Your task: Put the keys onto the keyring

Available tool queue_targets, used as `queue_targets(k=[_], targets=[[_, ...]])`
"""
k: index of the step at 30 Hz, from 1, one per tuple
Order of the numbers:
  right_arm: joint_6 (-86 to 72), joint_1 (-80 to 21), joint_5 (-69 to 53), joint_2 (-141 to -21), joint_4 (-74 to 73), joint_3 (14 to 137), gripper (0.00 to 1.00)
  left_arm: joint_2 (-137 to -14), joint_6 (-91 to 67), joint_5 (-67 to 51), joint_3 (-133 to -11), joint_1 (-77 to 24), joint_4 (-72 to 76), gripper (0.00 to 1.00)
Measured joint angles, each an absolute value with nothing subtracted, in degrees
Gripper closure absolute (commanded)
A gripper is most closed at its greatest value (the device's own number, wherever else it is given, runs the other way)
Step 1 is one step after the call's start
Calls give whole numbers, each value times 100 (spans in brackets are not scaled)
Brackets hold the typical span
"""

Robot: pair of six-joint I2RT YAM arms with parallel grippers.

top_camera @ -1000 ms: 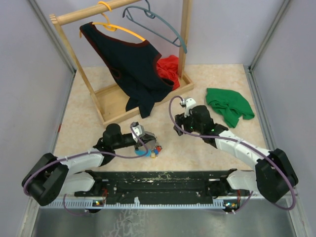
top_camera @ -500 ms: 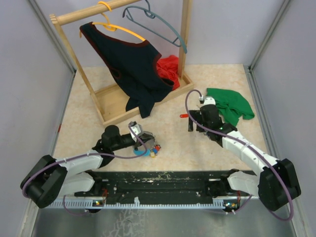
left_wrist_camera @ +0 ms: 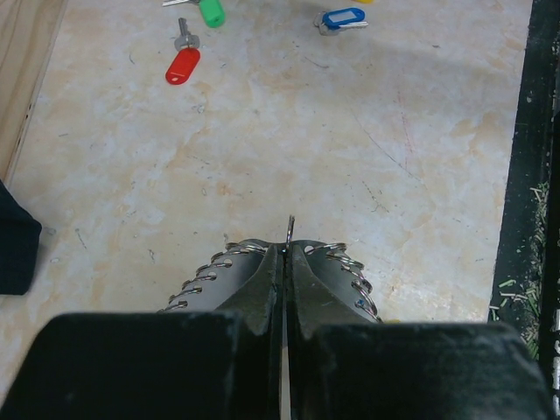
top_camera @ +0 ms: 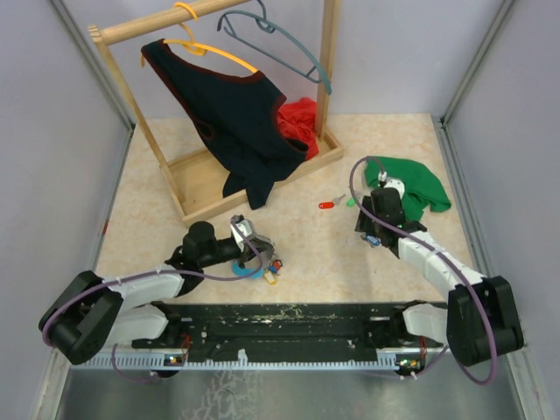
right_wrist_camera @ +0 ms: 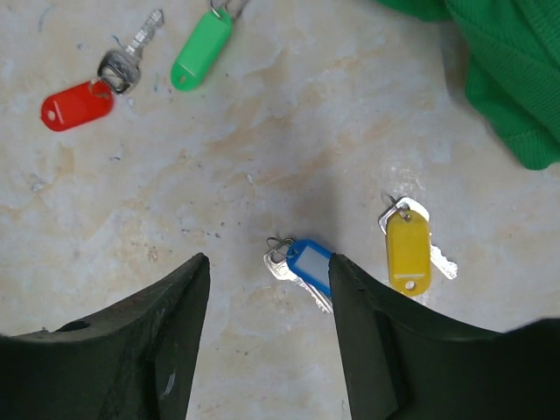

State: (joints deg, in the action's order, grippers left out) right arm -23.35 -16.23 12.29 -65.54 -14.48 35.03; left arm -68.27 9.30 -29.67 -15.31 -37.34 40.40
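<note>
Far left of the green cloth (top_camera: 411, 188), our left jaws are clamped tight on the keyring (top_camera: 250, 269), its wire pinched between them low over the table (top_camera: 306, 245). Closer to the cloth lie the red key (right_wrist_camera: 77, 105) and green key (right_wrist_camera: 201, 48). Just in front of it, our right jaws hang half open and empty over the blue key (right_wrist_camera: 308, 262), with the yellow key (right_wrist_camera: 409, 249) alongside.

Four loose keys (right_wrist_camera: 308, 262), one keyring (top_camera: 248, 272), two hangers (top_camera: 187, 10), three garments (top_camera: 236, 118)
</note>
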Motion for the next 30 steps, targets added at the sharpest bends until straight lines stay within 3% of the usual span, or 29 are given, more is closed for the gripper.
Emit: queue_targets(k=[6,19,30], targets=[[-2403,-1597,1116,-7140,-1262,3417,61,-6838,878,-2952,-1573,-3734,3983,100],[-2257,-1594,1090,-7800,-1149,3544,64,-6814,878,-2950,-1625,-3734,3848,100],[-2204,-1594,1087,-7900,-1236,3658,86,-6810,878,-2952,-1627,-3734,3785,100]])
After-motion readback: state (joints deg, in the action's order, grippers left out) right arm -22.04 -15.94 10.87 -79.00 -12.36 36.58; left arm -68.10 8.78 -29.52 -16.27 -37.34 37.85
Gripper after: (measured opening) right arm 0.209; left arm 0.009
